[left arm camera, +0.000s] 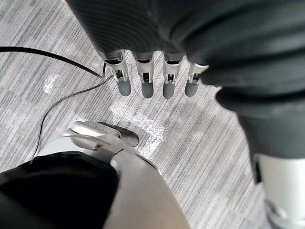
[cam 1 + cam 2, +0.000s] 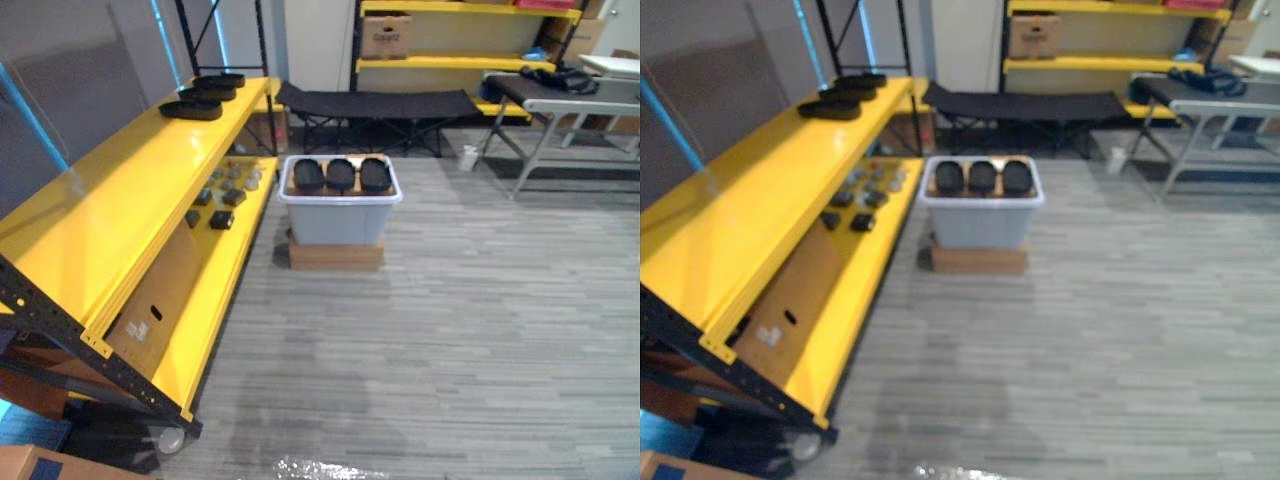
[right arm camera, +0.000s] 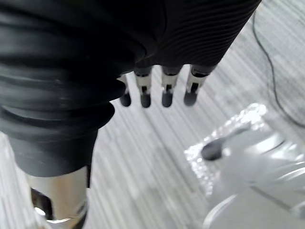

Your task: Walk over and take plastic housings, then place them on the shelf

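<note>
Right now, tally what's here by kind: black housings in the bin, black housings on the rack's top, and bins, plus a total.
Bin housings: 3
Shelf housings, on the yellow shelf: 3
Grey bin: 1
Total: 7

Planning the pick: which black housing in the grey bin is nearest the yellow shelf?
The leftmost black oval plastic housing, at the grey bin's end towards the yellow shelf.

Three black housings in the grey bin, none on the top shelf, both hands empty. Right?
Wrong: left eye view shows black housings already at the far end of the top shelf. Grey bin does hold three; left hand and right hand are empty.
</note>
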You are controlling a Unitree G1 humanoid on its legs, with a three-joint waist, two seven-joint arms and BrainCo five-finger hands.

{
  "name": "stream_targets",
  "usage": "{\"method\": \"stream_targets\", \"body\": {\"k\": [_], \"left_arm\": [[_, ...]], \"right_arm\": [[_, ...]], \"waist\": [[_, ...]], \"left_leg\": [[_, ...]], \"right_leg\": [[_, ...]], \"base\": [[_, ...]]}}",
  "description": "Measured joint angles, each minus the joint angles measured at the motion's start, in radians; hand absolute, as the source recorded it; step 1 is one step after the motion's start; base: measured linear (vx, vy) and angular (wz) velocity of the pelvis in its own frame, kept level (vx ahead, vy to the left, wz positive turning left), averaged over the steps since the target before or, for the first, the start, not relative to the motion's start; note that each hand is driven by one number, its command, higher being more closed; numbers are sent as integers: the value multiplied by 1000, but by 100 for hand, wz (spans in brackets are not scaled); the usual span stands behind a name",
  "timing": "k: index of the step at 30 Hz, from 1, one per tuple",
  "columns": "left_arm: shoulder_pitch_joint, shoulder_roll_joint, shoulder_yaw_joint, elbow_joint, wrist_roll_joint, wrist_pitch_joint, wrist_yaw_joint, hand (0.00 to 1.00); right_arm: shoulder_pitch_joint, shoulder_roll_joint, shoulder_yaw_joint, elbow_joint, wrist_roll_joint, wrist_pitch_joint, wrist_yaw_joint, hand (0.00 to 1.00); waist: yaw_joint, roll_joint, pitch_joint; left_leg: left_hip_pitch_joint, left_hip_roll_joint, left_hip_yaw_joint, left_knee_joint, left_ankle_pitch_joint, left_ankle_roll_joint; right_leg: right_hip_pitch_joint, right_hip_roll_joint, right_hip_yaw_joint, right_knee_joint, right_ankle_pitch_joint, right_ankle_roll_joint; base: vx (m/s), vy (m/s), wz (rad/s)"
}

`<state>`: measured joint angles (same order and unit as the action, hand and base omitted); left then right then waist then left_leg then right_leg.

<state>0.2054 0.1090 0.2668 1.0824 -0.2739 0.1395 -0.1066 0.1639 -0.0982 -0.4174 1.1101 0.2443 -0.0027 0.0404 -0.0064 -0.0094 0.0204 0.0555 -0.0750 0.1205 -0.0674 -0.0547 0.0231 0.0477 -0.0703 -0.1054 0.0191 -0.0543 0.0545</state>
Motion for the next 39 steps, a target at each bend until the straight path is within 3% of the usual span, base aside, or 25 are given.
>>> {"method": "stream_targets", "body": {"k": [2,7,17,25,30,32,36,39], "left_arm": [[-17,-1,12,0,0,-1,-5,0],[-57,-2,37,0,-3,-6,-26,0],[-64,-2,33,-1,-2,-33,-53,0],[-63,-5,-5,-1,-2,-50,-46,0],[-60,-6,-5,-1,4,-50,-31,0],[-57,-9,-9,0,9,-49,-27,0],[-41,-21,-13,0,16,-49,-27,0],[-27,-17,-15,0,17,-52,-27,0]], "right_arm": [[-28,1,-27,19,1,3,11,0],[-96,1,-33,19,3,6,32,0],[-118,6,-33,19,17,6,47,0],[-106,22,-32,19,17,9,53,0],[-99,23,-24,19,17,8,71,0],[-89,21,-17,18,18,8,71,0],[-57,21,-9,18,15,8,64,0],[-55,20,11,18,-7,-10,22,0]], "waist": [[-2,-2,11],[-4,-4,43],[-5,-2,47],[-5,-2,47],[-3,-6,45],[-4,2,45],[-4,17,36],[-3,12,37]], "left_leg": [[17,0,-2,-11,18,24],[51,2,-2,-11,10,12],[96,8,1,-11,-10,-19],[99,13,1,-10,-11,-18],[74,7,3,-12,-8,1],[72,7,0,-19,3,15],[70,10,-3,-20,5,10],[64,10,-2,-20,5,9]], "right_leg": [[19,4,-6,-12,2,2],[58,4,-15,-20,3,2],[94,5,-30,-6,3,3],[88,9,-29,7,2,3],[58,7,-31,7,-20,5],[56,6,-42,11,-30,3],[57,7,-56,7,-37,4],[57,8,-58,-7,-29,8]], "base": [[201,-21,8],[166,-8,4],[61,9,0],[-47,0,-2],[-115,-39,-6],[-125,-61,5],[-85,-26,9],[-13,-2,0]]}}
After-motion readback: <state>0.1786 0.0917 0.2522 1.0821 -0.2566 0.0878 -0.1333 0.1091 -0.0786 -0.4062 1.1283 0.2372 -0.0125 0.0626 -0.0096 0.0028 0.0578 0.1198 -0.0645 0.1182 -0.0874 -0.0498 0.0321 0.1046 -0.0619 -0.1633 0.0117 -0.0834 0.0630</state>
